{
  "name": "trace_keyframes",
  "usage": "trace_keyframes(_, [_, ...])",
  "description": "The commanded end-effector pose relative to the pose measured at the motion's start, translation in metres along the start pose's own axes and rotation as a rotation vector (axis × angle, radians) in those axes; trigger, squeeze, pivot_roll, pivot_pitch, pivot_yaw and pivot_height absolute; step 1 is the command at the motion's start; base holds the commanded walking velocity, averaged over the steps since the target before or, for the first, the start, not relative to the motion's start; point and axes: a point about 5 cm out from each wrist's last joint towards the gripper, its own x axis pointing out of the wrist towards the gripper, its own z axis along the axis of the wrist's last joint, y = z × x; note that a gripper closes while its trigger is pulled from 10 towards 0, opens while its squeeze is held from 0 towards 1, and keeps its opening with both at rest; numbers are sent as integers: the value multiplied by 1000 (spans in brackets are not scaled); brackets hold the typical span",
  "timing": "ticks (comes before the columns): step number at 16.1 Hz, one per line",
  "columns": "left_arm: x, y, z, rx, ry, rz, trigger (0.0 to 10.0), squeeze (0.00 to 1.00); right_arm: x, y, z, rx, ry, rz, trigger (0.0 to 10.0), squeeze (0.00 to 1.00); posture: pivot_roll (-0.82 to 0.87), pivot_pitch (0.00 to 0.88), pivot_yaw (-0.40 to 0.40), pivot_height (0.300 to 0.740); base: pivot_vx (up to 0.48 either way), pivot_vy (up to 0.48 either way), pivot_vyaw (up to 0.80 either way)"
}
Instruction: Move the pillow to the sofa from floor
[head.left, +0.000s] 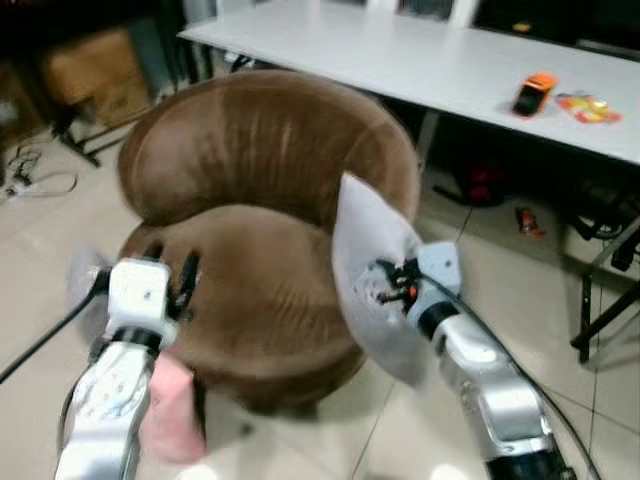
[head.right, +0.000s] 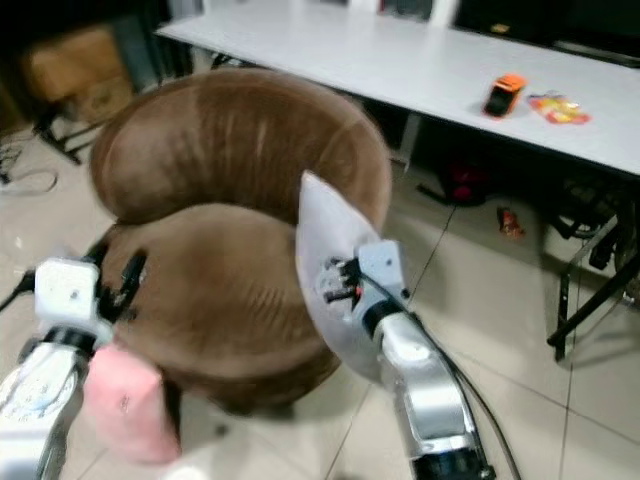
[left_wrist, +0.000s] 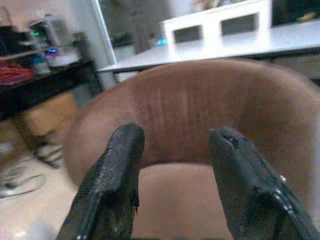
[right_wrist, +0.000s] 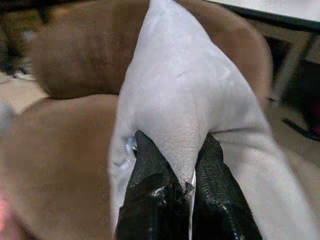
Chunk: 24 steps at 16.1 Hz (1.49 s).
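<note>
The pillow (head.left: 375, 270), pale grey, hangs upright off the floor at the sofa's (head.left: 260, 240) right front edge, pinched by a fold between the right gripper's (right_wrist: 186, 165) closed fingers; the left gripper (left_wrist: 172, 165) hovers over the seat's left edge, fingers wide and empty; such a thin pinch could slip, dropping the pillow outside the seat; beige tile floor (head.left: 470, 270), white table (head.left: 440, 60) behind.

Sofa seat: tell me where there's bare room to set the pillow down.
The brown sofa seat is bare between the left end effector and the white pillow pinched by the right end effector. The front-left edge is crowded by a pink object.
</note>
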Motion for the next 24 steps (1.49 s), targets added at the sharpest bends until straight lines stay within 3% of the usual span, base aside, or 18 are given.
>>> trace_keyframes(1, [-2, 3, 0, 20, 4, 1, 10000, 0, 0, 0, 19, 18, -83, 12, 10000, 0, -49, 0, -36, 740, 390, 0, 0])
trace_keyframes(8, [-5, 3, 1, 26, 2, -2, 10000, 0, 0, 11, 32, -27, -124, 118, 10000, 0, -38, 0, -45, 740, 389, 0, 114])
trace_keyframes(11, [-7, 4, 2, 37, -5, -9, 10000, 0, -6, 16, 47, 79, -185, 220, 10000, 0, -31, 0, -46, 740, 391, 0, 267])
trace_keyframes(15, [-9, 3, 3, 43, -10, -18, 10000, 0, -13, 30, 50, 44, -186, 363, 10000, 0, -20, 0, -53, 740, 391, 0, 0])
trace_keyframes(19, [-12, 3, 3, 46, -10, -21, 10000, 0, -11, 42, 50, -7, -160, 413, 10000, 0, -11, 0, -64, 740, 379, 0, 0])
trace_keyframes(21, [-19, -2, -2, 38, 35, -128, 10000, 0, -5, 47, 52, -36, -126, 422, 10000, 0, -5, 0, -73, 740, 0, 0, 0])
trace_keyframes(24, [-23, -1, -4, 53, 43, -140, 10000, 0, -3, 53, 56, -58, -123, 458, 10000, 0, 2, 0, -81, 740, 0, 0, 0])
